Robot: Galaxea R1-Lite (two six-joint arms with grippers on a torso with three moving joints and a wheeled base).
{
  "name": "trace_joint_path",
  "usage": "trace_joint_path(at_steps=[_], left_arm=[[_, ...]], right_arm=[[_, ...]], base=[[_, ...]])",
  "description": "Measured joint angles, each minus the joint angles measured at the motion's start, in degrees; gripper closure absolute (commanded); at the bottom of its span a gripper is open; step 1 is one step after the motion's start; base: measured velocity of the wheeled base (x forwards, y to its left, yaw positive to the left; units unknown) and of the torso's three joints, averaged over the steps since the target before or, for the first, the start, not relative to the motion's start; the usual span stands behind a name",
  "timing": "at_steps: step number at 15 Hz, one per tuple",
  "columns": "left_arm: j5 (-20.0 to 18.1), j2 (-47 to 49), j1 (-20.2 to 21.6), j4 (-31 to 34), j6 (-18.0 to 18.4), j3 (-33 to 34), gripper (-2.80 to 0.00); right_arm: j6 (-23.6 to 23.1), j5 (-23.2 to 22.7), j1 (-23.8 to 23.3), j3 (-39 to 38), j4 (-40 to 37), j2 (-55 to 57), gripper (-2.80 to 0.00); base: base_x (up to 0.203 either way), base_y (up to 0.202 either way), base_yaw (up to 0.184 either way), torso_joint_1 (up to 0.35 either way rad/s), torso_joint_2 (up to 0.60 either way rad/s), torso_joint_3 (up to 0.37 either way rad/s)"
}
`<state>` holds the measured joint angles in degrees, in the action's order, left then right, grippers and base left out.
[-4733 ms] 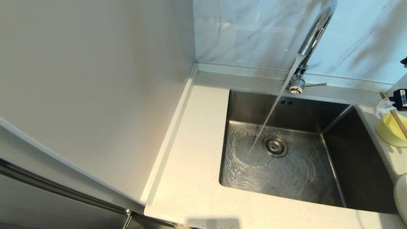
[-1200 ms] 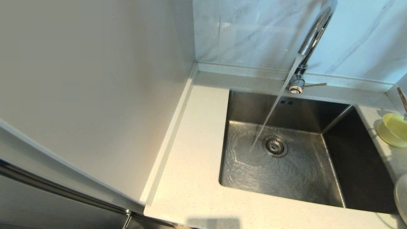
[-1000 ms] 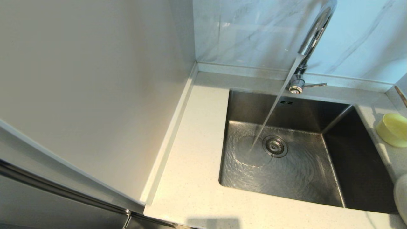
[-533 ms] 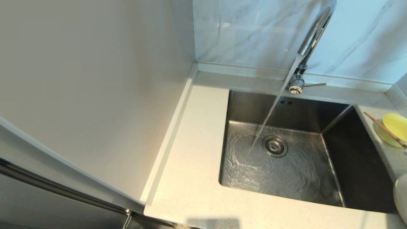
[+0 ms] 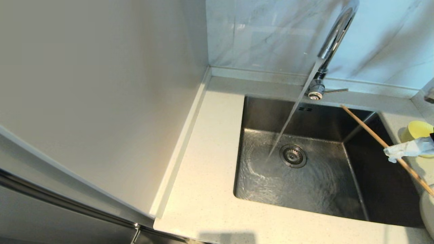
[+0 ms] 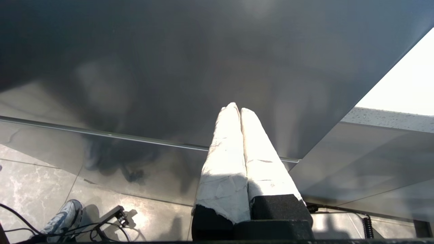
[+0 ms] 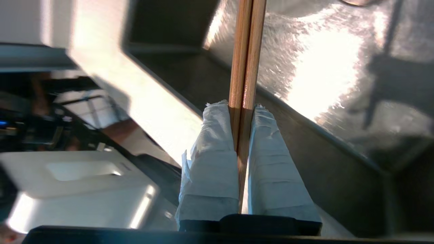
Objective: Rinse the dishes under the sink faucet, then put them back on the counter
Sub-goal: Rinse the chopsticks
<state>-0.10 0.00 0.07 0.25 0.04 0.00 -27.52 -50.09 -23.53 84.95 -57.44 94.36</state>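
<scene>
My right gripper (image 5: 390, 155), fingers wrapped in white, reaches in from the right edge of the head view and is shut on the light-brown chopsticks (image 5: 364, 128). They slant over the right side of the sink (image 5: 339, 189), their far tips near its back rim. In the right wrist view the pair of chopsticks (image 7: 245, 51) runs straight out between the closed fingers (image 7: 217, 142). Water runs from the chrome faucet (image 5: 334, 37) and lands left of the drain (image 5: 293, 156). The pale-yellow bowl (image 5: 415, 130) and the plate's rim (image 5: 428, 213) sit on the counter (image 5: 203, 162) at right.
My left gripper (image 6: 237, 108) is parked low beside a dark cabinet front, out of the head view, with nothing in it. A pale wall panel (image 5: 101, 101) borders the counter on the left. The faucet's side lever (image 5: 335, 90) points right.
My right gripper has come in from the right with the chopsticks. They have moved from over the bowl out across the sink's right side.
</scene>
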Motion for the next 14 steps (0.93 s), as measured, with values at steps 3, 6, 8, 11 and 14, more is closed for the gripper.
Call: trace_joint_path(at_steps=[3,6,8,11,14], left_arm=[[0.00,0.00,0.00,0.02,-0.02,0.00,0.00],[-0.01,0.00,0.00,0.00,-0.02,0.00,0.00],[0.00,0.00,0.00,0.02,0.00,0.00,0.00],[0.00,0.00,0.00,0.02,-0.02,0.00,0.00],[0.03,0.00,0.00,0.02,-0.04,0.00,0.00]], right_arm=[[2.94,-6.87,1.47,2.60,0.55,3.19,0.00],[3.95,-7.21,3.76,4.55,0.56,5.44,0.00],[3.98,-7.22,5.31,5.27,0.55,6.22,0.00],[3.91,-7.20,7.97,7.55,0.61,7.46,0.00],[3.93,-7.21,9.60,12.05,0.58,10.00,0.00]], base=[[0.000,0.000,0.000,0.000,0.00,0.000],[0.000,0.000,0.000,0.000,0.00,0.000],[0.000,0.000,0.000,0.000,0.00,0.000],[0.000,0.000,0.000,0.000,0.00,0.000],[0.000,0.000,0.000,0.000,0.00,0.000]])
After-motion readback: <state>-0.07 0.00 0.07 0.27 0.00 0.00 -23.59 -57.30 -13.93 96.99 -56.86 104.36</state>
